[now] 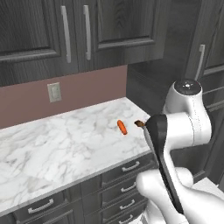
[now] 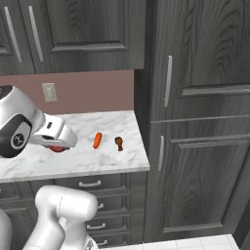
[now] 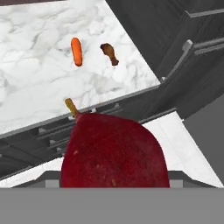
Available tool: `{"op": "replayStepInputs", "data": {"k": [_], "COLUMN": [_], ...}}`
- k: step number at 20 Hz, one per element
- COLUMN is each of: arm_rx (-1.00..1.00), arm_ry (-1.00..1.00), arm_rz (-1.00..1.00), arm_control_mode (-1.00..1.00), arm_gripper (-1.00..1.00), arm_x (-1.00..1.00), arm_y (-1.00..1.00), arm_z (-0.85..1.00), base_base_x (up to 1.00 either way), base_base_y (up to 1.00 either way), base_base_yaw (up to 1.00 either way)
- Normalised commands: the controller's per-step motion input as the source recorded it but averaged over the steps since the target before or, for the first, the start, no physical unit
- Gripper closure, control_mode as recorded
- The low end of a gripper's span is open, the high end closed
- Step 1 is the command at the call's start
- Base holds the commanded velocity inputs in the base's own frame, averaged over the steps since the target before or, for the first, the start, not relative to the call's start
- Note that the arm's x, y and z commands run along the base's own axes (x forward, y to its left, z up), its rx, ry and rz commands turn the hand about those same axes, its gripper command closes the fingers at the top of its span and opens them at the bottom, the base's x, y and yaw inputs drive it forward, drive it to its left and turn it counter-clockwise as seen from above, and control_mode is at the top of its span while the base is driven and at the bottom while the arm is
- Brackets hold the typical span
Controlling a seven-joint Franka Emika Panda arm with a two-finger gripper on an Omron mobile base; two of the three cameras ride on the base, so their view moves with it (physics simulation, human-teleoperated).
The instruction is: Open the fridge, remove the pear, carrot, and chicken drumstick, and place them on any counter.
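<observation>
The dark-red pear (image 3: pixel 114 151) is sitting right in the pincer (image 3: pixel 114 181), gripped between its jaws with its tan stem pointing up toward the counter (image 3: pixel 35 87) edge in the hand view. On the counter, the carrot (image 1: pixel 122 127) is lying flat with its long axis running front to back. The chicken drumstick (image 2: pixel 119 142) is resting just beside it, bone end toward the front edge.

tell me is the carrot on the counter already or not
On it: the carrot lies flat on the counter, beside the chicken drumstick.
</observation>
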Motion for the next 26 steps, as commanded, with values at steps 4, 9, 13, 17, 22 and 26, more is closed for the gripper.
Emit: {"op": "replayStepInputs", "data": {"k": [4,9,13,17,22,26], "arm_rx": [-0.03,0.00,0.00,0.00,0.00,0.00], "arm_ry": [0.02,0.11,0.11,0.03,0.03,0.04], "arm_rz": [0.18,0.12,0.06,0.00,0.00,0.00], "arm_control_mode": [-1.00,-1.00,-1.00,-1.00,-1.00,-1.00], "arm_gripper": [1.00,1.00,1.00,1.00,1.00,1.00], "arm_x": [1.00,1.00,1.00,1.00,0.90,0.86], "arm_y": [1.00,0.93,0.61,0.18,0.03,0.00], "arm_z": [-0.32,-0.76,-1.00,-0.99,-0.64,-0.31], "base_base_x": [0.00,0.00,0.00,0.00,0.00,0.00], "base_base_y": [0.00,0.00,0.00,0.00,0.00,0.00], "base_base_yaw": [0.00,0.00,0.00,0.00,0.00,0.00]}}
